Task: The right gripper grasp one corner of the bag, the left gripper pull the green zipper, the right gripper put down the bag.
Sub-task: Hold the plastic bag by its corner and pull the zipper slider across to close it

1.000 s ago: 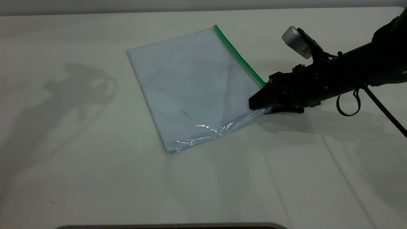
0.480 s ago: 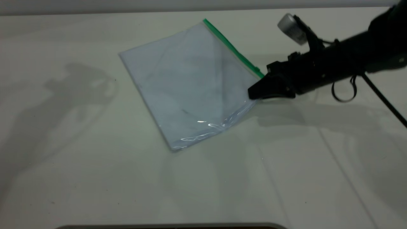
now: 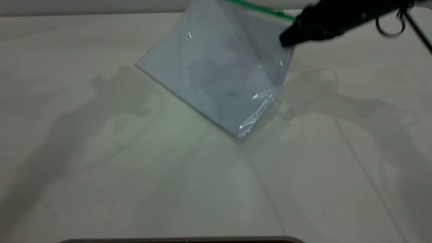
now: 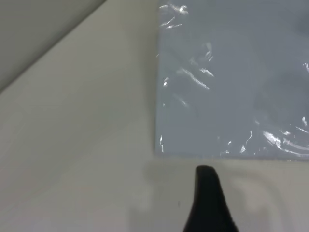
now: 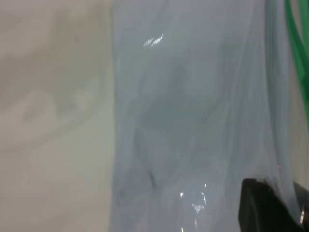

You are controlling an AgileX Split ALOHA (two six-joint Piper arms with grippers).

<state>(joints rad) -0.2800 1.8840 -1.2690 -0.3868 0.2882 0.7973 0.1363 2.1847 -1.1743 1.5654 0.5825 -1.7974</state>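
My right gripper (image 3: 287, 37), a black tapered claw, is shut on the bag (image 3: 222, 71) at the corner next to the green zipper (image 3: 256, 8). It holds that corner well above the table at the back right. The clear bluish bag hangs tilted, and its lower wrinkled edge rests on the table (image 3: 101, 175). In the right wrist view the bag (image 5: 193, 121) fills the middle and right of the frame, with the zipper (image 5: 297, 48) along one side and the gripper (image 5: 285, 210) shut on the plastic. My left gripper (image 4: 208, 203) is out of the exterior view. It hovers a short way off one bag (image 4: 231, 77) edge.
The pale table carries only arm shadows. A dark rim (image 3: 182, 240) shows at the table's front edge. A black cable (image 3: 418, 30) hangs from the right arm.
My right gripper has risen and moved back with the bag's corner. The zipper edge has come off the table and the bag now hangs steeply tilted.
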